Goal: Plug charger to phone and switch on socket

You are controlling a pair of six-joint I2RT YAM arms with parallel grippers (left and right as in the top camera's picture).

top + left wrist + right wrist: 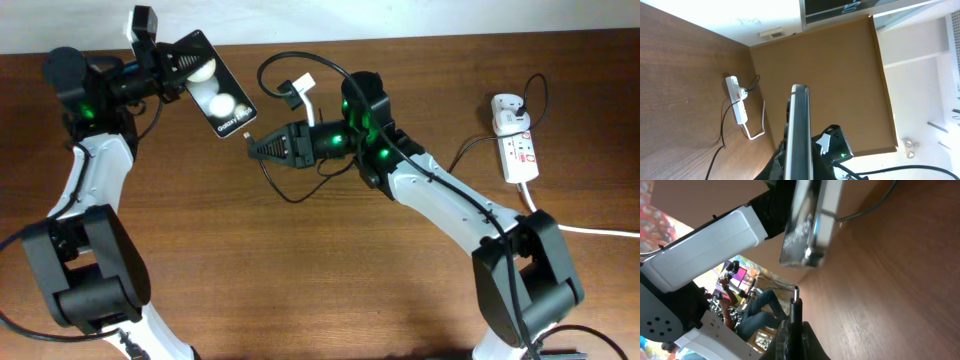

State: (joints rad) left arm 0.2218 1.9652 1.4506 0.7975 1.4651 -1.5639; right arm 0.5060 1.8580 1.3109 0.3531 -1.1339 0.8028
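My left gripper [178,62] is shut on the black phone [222,98] and holds it above the table at the back left, lettered end toward the right arm. In the left wrist view the phone [799,135] shows edge-on between the fingers. My right gripper [258,146] is shut on the charger's black connector tip [795,305], which points at the phone's lower end [807,235] with a small gap between them. The charger cable [300,62] loops behind the right arm to the white adapter [508,113] in the socket strip [520,150] at the far right.
The strip's thick white cord [590,232] runs off the right edge. A small white camera mount sits near the right wrist. The brown wooden table [320,270] is bare in front of both arms.
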